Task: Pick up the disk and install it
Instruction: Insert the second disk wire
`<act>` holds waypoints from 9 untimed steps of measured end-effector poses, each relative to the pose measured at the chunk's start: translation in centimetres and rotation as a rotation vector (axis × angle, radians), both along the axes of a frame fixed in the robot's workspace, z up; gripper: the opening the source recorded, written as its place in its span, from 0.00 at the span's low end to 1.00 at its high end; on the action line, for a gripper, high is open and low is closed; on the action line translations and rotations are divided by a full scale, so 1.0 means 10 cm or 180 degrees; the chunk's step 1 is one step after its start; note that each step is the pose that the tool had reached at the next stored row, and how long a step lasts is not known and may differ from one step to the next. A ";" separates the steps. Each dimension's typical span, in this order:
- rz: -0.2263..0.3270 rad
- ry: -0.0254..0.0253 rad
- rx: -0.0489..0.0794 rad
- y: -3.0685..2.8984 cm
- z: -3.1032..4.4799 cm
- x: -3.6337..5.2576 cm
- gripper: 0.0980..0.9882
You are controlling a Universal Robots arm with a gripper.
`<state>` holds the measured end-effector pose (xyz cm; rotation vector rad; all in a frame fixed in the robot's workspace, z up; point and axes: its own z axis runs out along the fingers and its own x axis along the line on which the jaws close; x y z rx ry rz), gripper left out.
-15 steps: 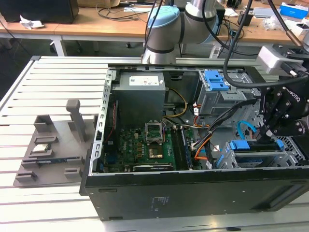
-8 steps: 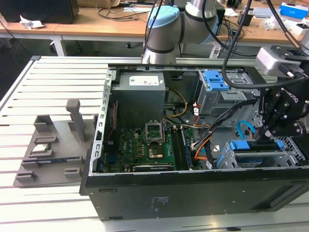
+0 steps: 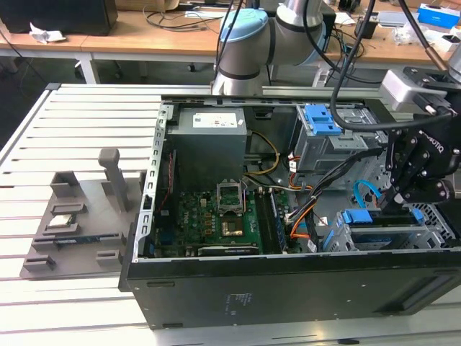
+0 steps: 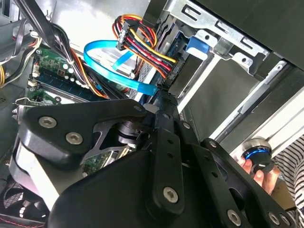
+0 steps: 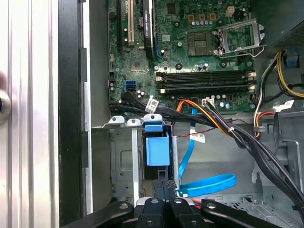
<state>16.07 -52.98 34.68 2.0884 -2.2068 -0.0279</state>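
On slatted metal table (image 3: pixel 86 122): open computer case (image 3: pixel 288 288), wooden desks (image 3: pixel 144 43) behind; fingers (image 5: pixel 164 186) pressed together over disk (image 5: pixel 157 151).

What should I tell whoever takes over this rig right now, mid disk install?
Gripper: low over the drive cage at the exterior view's right, its tip right at the disk. Whether it grips the disk cannot be seen.
Disk: standing edge-on in a cage slot, blue bracket showing.
Done: the disk is picked up and in the cage.
Left: full seating is not confirmed. The blue cable runs to the disk in the cage.
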 end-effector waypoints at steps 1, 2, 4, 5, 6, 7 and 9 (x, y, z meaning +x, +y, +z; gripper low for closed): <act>-0.0010 0.0000 0.0000 0.000 0.001 0.000 0.01; -0.0020 0.0000 0.0001 0.000 0.001 0.000 0.01; -0.0035 0.0000 0.0001 0.000 0.005 0.000 0.01; -0.0042 0.0000 0.0000 0.000 0.011 0.000 0.01; -0.0045 0.0000 0.0001 0.000 0.022 0.000 0.01; -0.0047 0.0000 0.0001 0.000 0.024 0.000 0.01; -0.0046 0.0001 0.0001 0.000 0.024 0.003 0.01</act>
